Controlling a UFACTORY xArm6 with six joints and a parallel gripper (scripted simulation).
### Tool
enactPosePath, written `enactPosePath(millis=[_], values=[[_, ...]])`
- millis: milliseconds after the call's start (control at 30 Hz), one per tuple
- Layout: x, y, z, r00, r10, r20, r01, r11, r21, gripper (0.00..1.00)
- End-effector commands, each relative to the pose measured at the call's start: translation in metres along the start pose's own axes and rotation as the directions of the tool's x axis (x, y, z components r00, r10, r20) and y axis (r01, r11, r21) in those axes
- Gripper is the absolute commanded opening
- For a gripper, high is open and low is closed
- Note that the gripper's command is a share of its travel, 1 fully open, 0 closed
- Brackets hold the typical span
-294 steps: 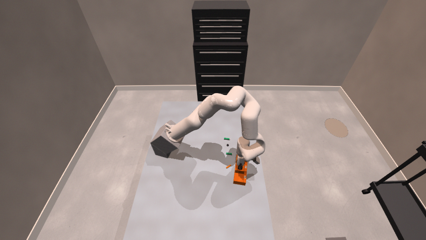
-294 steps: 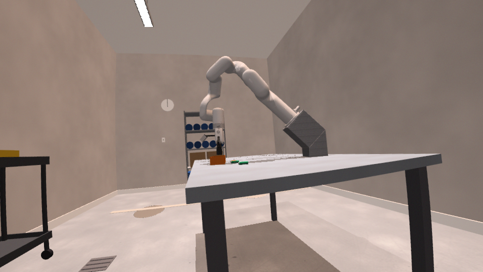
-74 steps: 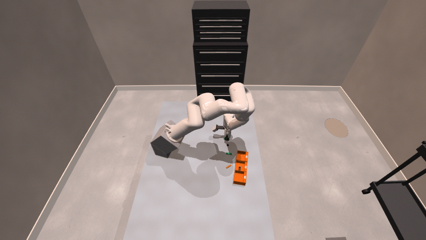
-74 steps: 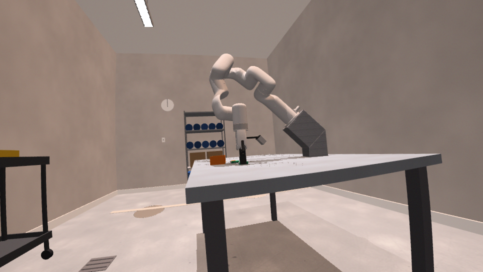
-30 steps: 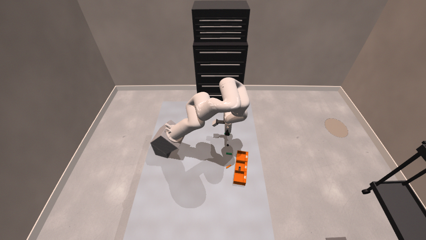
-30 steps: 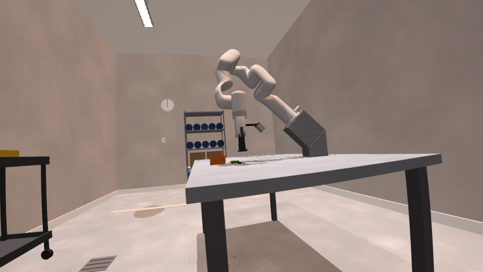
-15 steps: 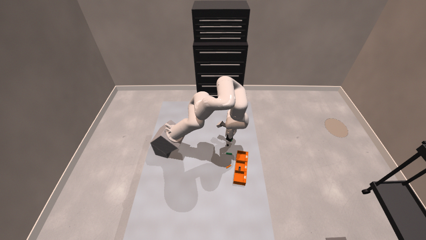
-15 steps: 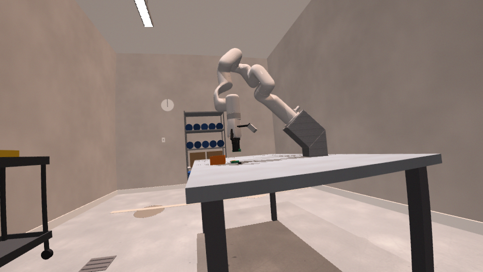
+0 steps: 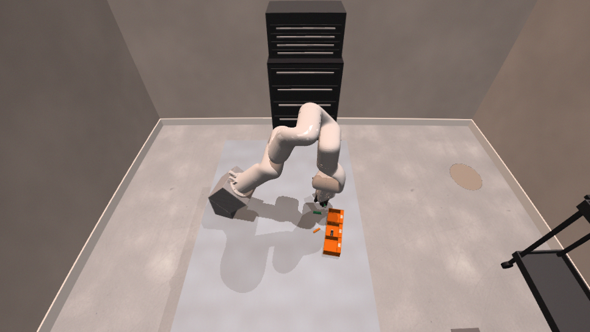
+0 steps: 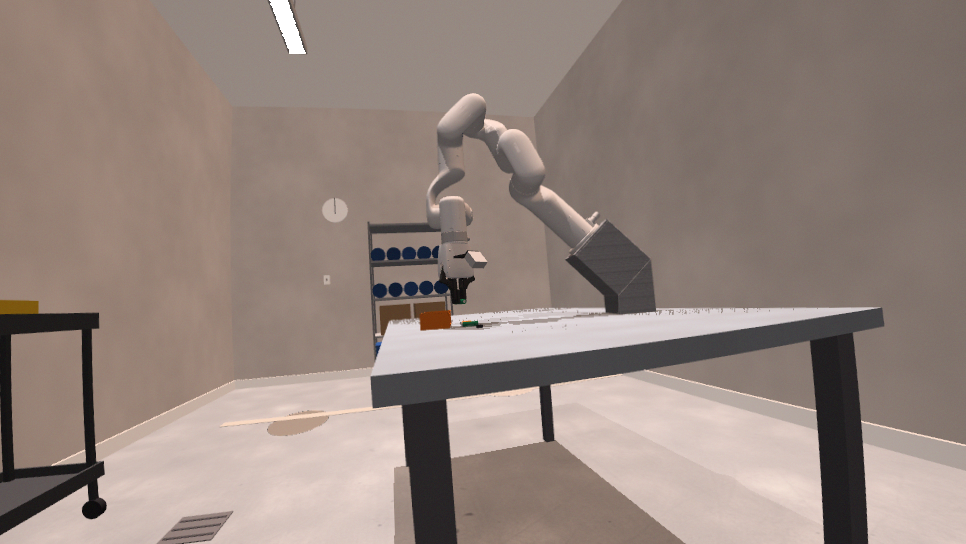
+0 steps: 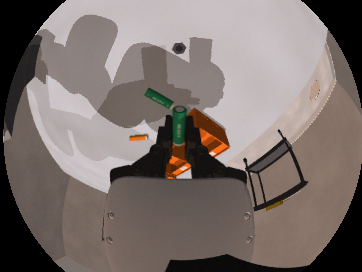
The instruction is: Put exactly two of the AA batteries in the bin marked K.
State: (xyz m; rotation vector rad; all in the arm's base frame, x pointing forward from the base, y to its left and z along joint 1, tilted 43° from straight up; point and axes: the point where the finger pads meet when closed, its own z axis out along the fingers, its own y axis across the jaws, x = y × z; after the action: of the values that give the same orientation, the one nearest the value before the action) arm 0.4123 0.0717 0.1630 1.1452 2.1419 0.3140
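My gripper [image 9: 323,202] [image 10: 461,298] [image 11: 179,125] is shut on a green AA battery [image 11: 179,127] that lies level between the fingers. It hangs above the table, just off the far end of the row of orange bins [image 9: 333,232] [image 10: 434,319] [image 11: 213,136]. A second green AA battery [image 9: 317,212] [image 11: 159,96] [image 10: 469,324] lies flat on the table just left of the bins' far end. A small dark thing sits in one of the middle bins [image 9: 331,233]. I cannot read the bin marks.
A small orange thing [image 9: 316,230] [image 11: 137,137] lies on the table left of the bins. A small dark round thing [image 11: 177,47] lies farther off on the table. The arm's grey base block [image 9: 228,199] [image 10: 613,267] stands at the table's left side.
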Motion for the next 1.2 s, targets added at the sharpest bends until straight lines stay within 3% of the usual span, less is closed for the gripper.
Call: enactPosePath(millis=[0,167,233,267,400,733,1167], values=[[-0.024,-0.003,0.000,0.988,0.156,-0.005,-0.156,0.988,-0.008,0.00],[-0.053,-0.007,0.000,0.937,0.349,-0.004,-0.349,0.937,-0.009,0.00],[-0.053,-0.007,0.000,0.937,0.349,-0.004,-0.349,0.937,-0.009,0.00],[-0.059,-0.007,0.000,0.891,0.455,-0.006,-0.455,0.891,-0.012,0.00],[-0.083,-0.010,0.001,0.824,0.566,-0.016,-0.566,0.824,-0.010,0.00],[-0.143,-0.018,0.001,0.821,0.571,-0.016,-0.571,0.821,-0.010,0.00],[-0.143,-0.019,0.001,0.821,0.571,-0.016,-0.571,0.821,-0.010,0.00]])
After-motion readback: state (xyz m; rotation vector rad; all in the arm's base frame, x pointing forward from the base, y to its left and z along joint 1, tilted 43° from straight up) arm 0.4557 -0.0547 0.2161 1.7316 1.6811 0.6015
